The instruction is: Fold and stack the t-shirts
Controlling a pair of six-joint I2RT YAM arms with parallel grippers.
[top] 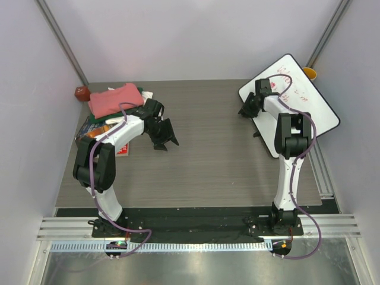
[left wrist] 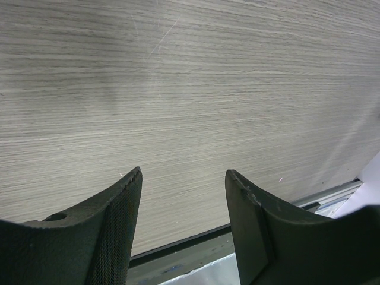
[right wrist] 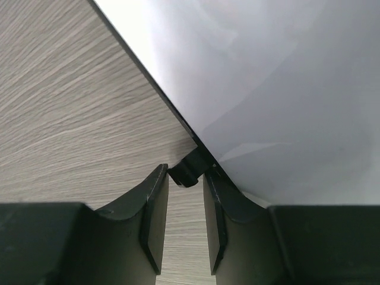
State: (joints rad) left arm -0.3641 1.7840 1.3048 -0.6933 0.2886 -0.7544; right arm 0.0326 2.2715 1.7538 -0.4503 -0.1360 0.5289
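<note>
Three t-shirts lie in one pile at the far corner of the surface (top: 208,160): salmon-pink t-shirt (top: 116,100) on top, folded. A sliver of dark green t-shirt (top: 143,97) and a bit of cream-white t-shirt (top: 150,94) show at its edge nearest the whiteboard (top: 309,110). All places below are referred to the salmon-pink t-shirt. Glossy books (top: 94,126) lie partly under its near edge, and a dark red round object (top: 81,92) sits just beside its far corner, by the wall. The left gripper (top: 167,144) hangs near it, on the side toward the arm bases, over bare wood grain. In the left wrist view the fingers (left wrist: 113,231) stand well apart with nothing between them, only surface (left wrist: 178,89) beyond the left gripper (left wrist: 183,172). The whiteboard lies well apart from the shirt, across the surface by the opposite wall, with red writing on it. The right gripper (top: 244,111) is at the board's edge that faces the shirt. In the right wrist view the fingers (right wrist: 151,219) are narrowly apart, with wood grain (right wrist: 71,107) visible through the gap. A small black tab (right wrist: 189,168) on the whiteboard (right wrist: 267,89) edge sits right at the tips of the right gripper (right wrist: 185,172). I cannot tell whether the tips touch the tab.
</note>
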